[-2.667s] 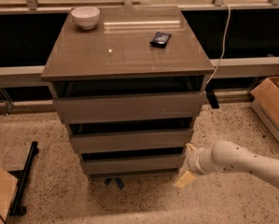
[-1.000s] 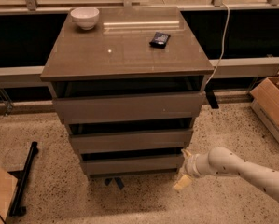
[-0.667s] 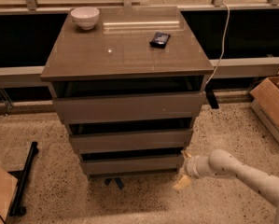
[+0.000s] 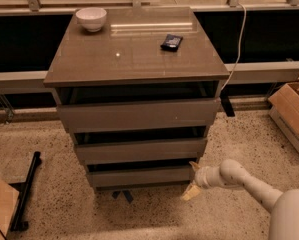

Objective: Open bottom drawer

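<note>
The bottom drawer (image 4: 139,176) is the lowest of three grey-brown fronts on the cabinet (image 4: 134,59), and its front looks shut or nearly so. My gripper (image 4: 193,180) is at the drawer front's right end, on a white arm (image 4: 244,181) reaching in from the lower right. One pale finger (image 4: 194,166) lies by the drawer's upper right corner. The other finger (image 4: 190,192) hangs below its lower right corner, above the floor.
A white bowl (image 4: 91,19) and a dark small packet (image 4: 171,42) sit on the cabinet top. A cardboard box (image 4: 293,115) stands at the right. A black bar (image 4: 25,194) and a tan board (image 4: 0,209) lie at the lower left. A white cable (image 4: 237,44) hangs behind the cabinet.
The arm has reached further left, bringing the gripper closer against the bottom drawer's right end. The drawer fronts have not visibly moved.
</note>
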Controlling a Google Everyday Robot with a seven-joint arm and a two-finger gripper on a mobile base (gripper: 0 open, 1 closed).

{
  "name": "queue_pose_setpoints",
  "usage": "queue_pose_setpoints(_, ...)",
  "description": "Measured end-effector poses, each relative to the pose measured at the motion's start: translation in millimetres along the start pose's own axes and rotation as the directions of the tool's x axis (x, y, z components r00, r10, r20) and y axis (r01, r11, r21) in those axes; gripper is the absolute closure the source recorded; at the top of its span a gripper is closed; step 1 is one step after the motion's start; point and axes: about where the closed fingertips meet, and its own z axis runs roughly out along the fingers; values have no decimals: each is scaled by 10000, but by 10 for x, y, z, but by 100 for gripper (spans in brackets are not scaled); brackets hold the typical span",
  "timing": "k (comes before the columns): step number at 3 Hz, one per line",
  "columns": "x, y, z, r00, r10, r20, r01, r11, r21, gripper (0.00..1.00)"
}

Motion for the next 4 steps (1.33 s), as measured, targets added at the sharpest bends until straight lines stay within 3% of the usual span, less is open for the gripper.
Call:
queue_pose_setpoints(3, 249, -305, 760, 9946, 872, 571, -831, 9940, -712, 0)
queue_pose_setpoints(4, 256, -381, 750, 9945, 864, 592, -830, 9949, -578, 0)
